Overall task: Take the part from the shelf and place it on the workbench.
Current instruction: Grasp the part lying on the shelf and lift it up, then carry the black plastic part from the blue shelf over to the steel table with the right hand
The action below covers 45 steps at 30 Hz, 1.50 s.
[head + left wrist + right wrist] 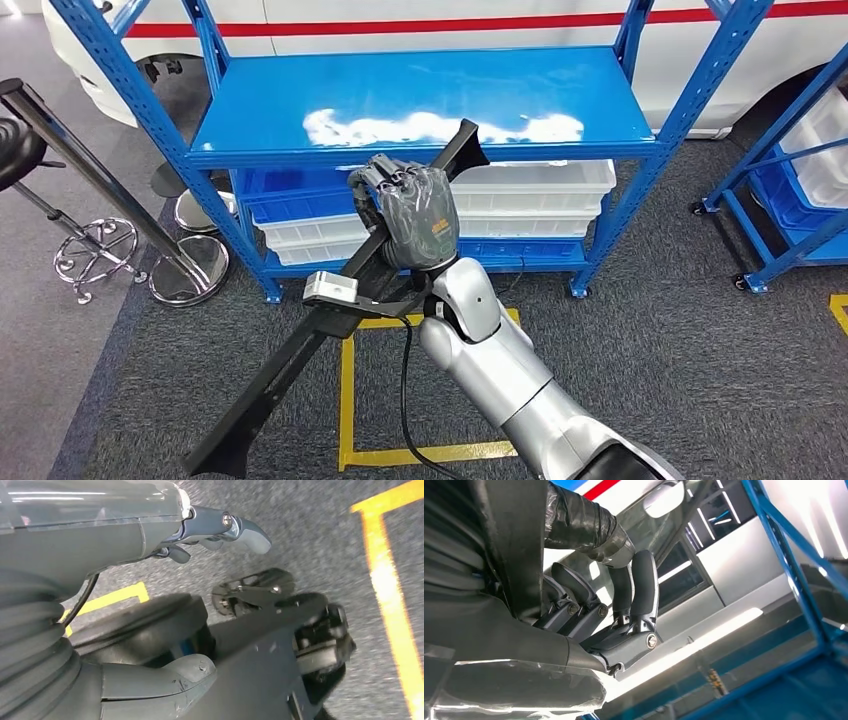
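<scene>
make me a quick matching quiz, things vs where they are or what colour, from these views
Things:
1. long black part
2. white bins
3. yellow tape lines
4. top shelf board

Descriptions:
A. on the grey floor
B. gripped by the right hand
C. blue, bare
D. on the rack's lower level

Pairs: 1-B, 2-D, 3-A, 4-C

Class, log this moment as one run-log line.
right hand: grips long black part | part: off blue metal shelf, above floor | left hand: empty
</scene>
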Each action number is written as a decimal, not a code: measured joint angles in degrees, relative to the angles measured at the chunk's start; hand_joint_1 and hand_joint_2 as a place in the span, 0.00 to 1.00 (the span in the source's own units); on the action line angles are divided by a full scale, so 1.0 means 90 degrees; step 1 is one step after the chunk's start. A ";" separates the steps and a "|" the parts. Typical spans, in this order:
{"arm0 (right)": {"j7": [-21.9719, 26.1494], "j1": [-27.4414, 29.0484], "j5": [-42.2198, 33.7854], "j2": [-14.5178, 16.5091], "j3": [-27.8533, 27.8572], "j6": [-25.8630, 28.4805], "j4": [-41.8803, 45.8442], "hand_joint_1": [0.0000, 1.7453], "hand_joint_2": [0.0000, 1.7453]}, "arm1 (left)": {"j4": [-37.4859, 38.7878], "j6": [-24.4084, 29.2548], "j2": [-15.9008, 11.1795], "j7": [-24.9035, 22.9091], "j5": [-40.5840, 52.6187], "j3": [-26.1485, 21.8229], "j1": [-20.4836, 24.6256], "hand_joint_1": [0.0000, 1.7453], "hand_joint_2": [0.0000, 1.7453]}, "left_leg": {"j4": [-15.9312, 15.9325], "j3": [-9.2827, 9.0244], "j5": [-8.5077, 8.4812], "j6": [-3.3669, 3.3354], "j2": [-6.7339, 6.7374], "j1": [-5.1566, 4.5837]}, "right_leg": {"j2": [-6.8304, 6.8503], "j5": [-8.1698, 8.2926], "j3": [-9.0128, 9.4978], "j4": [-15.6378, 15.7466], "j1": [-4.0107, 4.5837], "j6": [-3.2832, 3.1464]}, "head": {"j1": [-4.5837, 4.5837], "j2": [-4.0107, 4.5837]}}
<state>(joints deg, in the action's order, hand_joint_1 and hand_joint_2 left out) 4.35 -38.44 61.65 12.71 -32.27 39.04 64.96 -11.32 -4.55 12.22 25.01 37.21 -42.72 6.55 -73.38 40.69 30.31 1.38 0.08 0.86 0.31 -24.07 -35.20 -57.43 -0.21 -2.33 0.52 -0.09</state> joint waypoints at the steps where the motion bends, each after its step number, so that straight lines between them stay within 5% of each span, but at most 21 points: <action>1: -0.0008 -0.0036 0.0050 -0.0006 0.0042 0.0001 -0.0056 1.00 1.00 | 0.0000 -0.0007 0.0002 -0.0019 0.0034 0.0024 0.0005 0.00 1.00 | 0.0357 -0.0299 -0.0172 -0.0020 -0.0002 -0.0001 | 0.0000 0.0046 -0.0060 -0.0010 0.0000 0.0017 | -0.0001 0.0000; 3: -0.0009 -0.0094 0.0100 -0.0016 0.0145 0.0002 -0.0135 1.00 1.00 | 0.0000 -0.0015 0.0005 -0.0041 0.0086 0.0072 0.0022 0.00 1.00 | 0.1328 -0.0962 -0.0321 -0.0090 -0.0018 -0.0020 | 0.0003 0.0120 -0.0145 -0.0029 0.0006 0.0068 | 0.0000 0.0000; 5: -0.0008 -0.0129 0.0124 -0.0021 0.0251 0.0002 -0.0189 1.00 1.00 | 0.0000 -0.0020 0.0007 -0.0053 0.0117 0.0104 0.0037 0.00 1.00 | 0.1879 -0.1287 -0.0281 -0.0147 -0.0036 -0.0060 | 0.0012 0.0210 -0.0197 -0.0027 0.0000 0.0143 | 0.0001 0.0000; 8: 0.0031 -0.0138 0.0153 -0.0032 0.0367 0.0003 -0.0246 1.00 1.00 | 0.0000 -0.0024 0.0015 -0.0070 0.0152 0.0122 0.0045 0.00 1.00 | 0.2025 -0.1281 -0.0392 -0.0256 -0.0016 -0.0051 | -0.0007 0.0239 -0.0253 -0.0027 -0.0010 0.0259 | 0.0002 0.0000; 10: 0.0109 -0.0119 0.0153 -0.0050 0.0454 0.0004 -0.0255 1.00 1.00 | 0.0000 -0.0018 0.0021 -0.0081 0.0184 0.0141 0.0068 0.00 1.00 | 0.2084 -0.1192 -0.0518 -0.0360 0.0017 -0.0017 | -0.0030 -0.0177 -0.0404 -0.0421 -0.0013 0.0316 | 0.0004 0.0000; 12: 0.0192 -0.0046 0.0147 -0.0066 0.0529 0.0004 -0.0254 1.00 1.00 | 0.0000 0.0004 0.0018 -0.0092 0.0219 0.0162 0.0080 0.00 1.00 | 0.2041 -0.1041 -0.0606 -0.0397 0.0034 -0.0028 | -0.0034 -0.0763 -0.0645 -0.1250 -0.0026 0.0350 | 0.0003 0.0000; 14: 0.0256 0.0093 0.0141 -0.0079 0.0585 0.0004 -0.0247 1.00 1.00 | 0.0000 0.0036 0.0009 -0.0100 0.0253 0.0179 0.0076 0.00 1.00 | 0.1965 -0.0875 -0.0678 -0.0385 0.0044 -0.0030 | -0.0033 -0.0922 -0.0715 -0.1835 -0.0038 0.0376 | 0.0003 0.0000; 16: 0.0292 0.0208 0.0134 -0.0089 0.0613 0.0004 -0.0231 1.00 1.00 | 0.0000 0.0053 0.0001 -0.0101 0.0273 0.0205 0.0076 0.00 1.00 | 0.1861 -0.0701 -0.0734 -0.0360 0.0047 -0.0029 | -0.0032 -0.0640 -0.0385 -0.1590 -0.0058 0.0377 | 0.0003 0.0000; 19: 0.0308 0.0255 0.0132 -0.0084 0.0617 0.0006 -0.0162 1.00 1.00 | 0.0000 0.0054 -0.0005 -0.0101 0.0289 0.0241 0.0085 0.00 1.00 | 0.1724 -0.0496 -0.0812 -0.0279 0.0048 -0.0038 | -0.0040 -0.0512 0.0363 -0.0442 -0.0039 0.0312 | 0.0001 0.0000; 23: 0.0306 0.0280 0.0124 -0.0078 0.0636 0.0006 -0.0123 1.00 1.00 | 0.0000 0.0056 -0.0022 -0.0099 0.0296 0.0259 0.0080 0.00 1.00 | 0.1699 -0.0399 -0.0926 -0.0120 0.0029 -0.0038 | -0.0034 -0.0458 0.0416 -0.0155 -0.0014 0.0170 | 0.0001 0.0000; 24: 0.0307 0.0289 0.0123 -0.0076 0.0637 0.0005 -0.0121 1.00 1.00 | 0.0000 0.0058 -0.0029 -0.0099 0.0296 0.0260 0.0077 0.00 1.00 | 0.1609 -0.0341 -0.0801 -0.0086 0.0015 -0.0035 | -0.0023 -0.0396 0.0367 -0.0131 -0.0027 0.0111 | -0.0001 0.0000; 26: 0.0308 0.0303 0.0123 -0.0070 0.0637 0.0004 -0.0116 1.00 1.00 | 0.0000 0.0061 -0.0043 -0.0102 0.0295 0.0261 0.0071 0.00 1.00 | 0.1068 -0.0158 -0.0222 -0.0028 -0.0003 -0.0018 | -0.0003 -0.0239 0.0218 -0.0103 -0.0045 0.0011 | -0.0004 0.0000; 28: 0.0307 0.0317 0.0122 -0.0066 0.0637 0.0005 -0.0112 1.00 1.00 | 0.0000 0.0063 -0.0047 -0.0104 0.0295 0.0261 0.0072 0.00 1.00 | 0.0255 0.0004 0.0311 0.0014 -0.0002 -0.0013 | -0.0001 -0.0092 0.0023 -0.0115 -0.0033 -0.0017 | -0.0005 0.0000; 29: 0.0307 0.0330 0.0121 -0.0067 0.0637 0.0005 -0.0112 1.00 1.00 | 0.0000 0.0064 -0.0051 -0.0104 0.0295 0.0261 0.0076 0.00 1.00 | -0.0021 0.0005 0.0360 0.0022 -0.0001 -0.0012 | 0.0002 -0.0025 -0.0077 -0.0130 -0.0025 -0.0016 | -0.0005 0.0000; 31: 0.0318 0.0379 0.0094 -0.0067 0.0637 0.0005 -0.0111 1.00 1.00 | 0.0000 0.0069 -0.0058 -0.0098 0.0290 0.0261 0.0088 0.00 1.00 | -0.0005 -0.0267 0.0081 0.0006 -0.0002 -0.0014 | 0.0007 0.0100 -0.0267 -0.0169 -0.0013 -0.0005 | -0.0005 0.0000; 33: 0.0355 0.0460 0.0030 -0.0061 0.0638 0.0006 -0.0083 1.00 1.00 | -0.0002 0.0071 -0.0069 -0.0079 0.0269 0.0261 0.0116 0.00 1.00 | 0.0809 -0.0931 -0.0138 -0.0060 -0.0006 -0.0032 | 0.0005 0.0223 -0.0411 -0.0199 0.0005 0.0024 | -0.0005 0.0000; 35: 0.0434 0.0559 -0.0052 -0.0041 0.0638 0.0007 -0.0004 1.00 1.00 | -0.0004 0.0071 -0.0080 -0.0050 0.0234 0.0261 0.0151 0.00 1.00 | 0.1657 -0.1483 -0.0038 -0.0129 -0.0016 -0.0067 | 0.0009 0.0357 -0.0481 -0.0194 0.0013 0.0079 | -0.0004 0.0001; 38: 0.0604 0.0741 -0.0191 0.0030 0.0636 0.0007 0.0122 1.00 1.00 | -0.0004 0.0084 -0.0081 -0.0022 0.0201 0.0259 0.0158 0.00 1.00 | 0.1951 -0.1519 -0.0104 -0.0226 -0.0008 -0.0087 | 0.0000 0.0544 -0.0515 -0.0100 0.0000 0.0192 | -0.0004 0.0000; 40: 0.0725 0.0893 -0.0268 0.0055 0.0634 0.0007 0.0211 1.00 1.00 | -0.0004 0.0115 -0.0083 -0.0018 0.0224 0.0257 0.0155 0.00 1.00 | 0.2024 -0.1386 -0.0305 -0.0335 0.0020 -0.0052 | -0.0028 0.0213 -0.0622 -0.0281 0.0007 0.0262 | 0.0004 0.0000; 43: 0.0876 0.1145 -0.0352 0.0069 0.0629 0.0007 0.0371 1.00 1.00 | -0.0004 0.0173 -0.0095 -0.0003 0.0234 0.0254 0.0149 0.00 1.00 | 0.2027 -0.1069 -0.0578 -0.0406 0.0037 -0.0043 | -0.0038 -0.0777 -0.0830 -0.1379 -0.0018 0.0324 | 0.0012 0.0000; 45: 0.1002 0.1352 -0.0427 0.0073 0.0625 0.0007 0.0499 1.00 1.00 | -0.0003 0.0258 -0.0075 0.0030 0.0204 0.0252 0.0135 0.00 1.00 | 0.1975 -0.0824 -0.0733 -0.0390 0.0046 -0.0043 | -0.0036 -0.0780 -0.0790 -0.1990 -0.0042 0.0355 | 0.0012 0.0000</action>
<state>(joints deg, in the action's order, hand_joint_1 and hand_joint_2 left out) 13.37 -26.27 57.81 13.37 -26.64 39.10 69.44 -11.35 -2.23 11.55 25.28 39.05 -40.45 7.77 -55.61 33.27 23.72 -2.13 0.50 0.48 -0.01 -31.09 -42.30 -75.34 -0.59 0.87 0.63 -0.09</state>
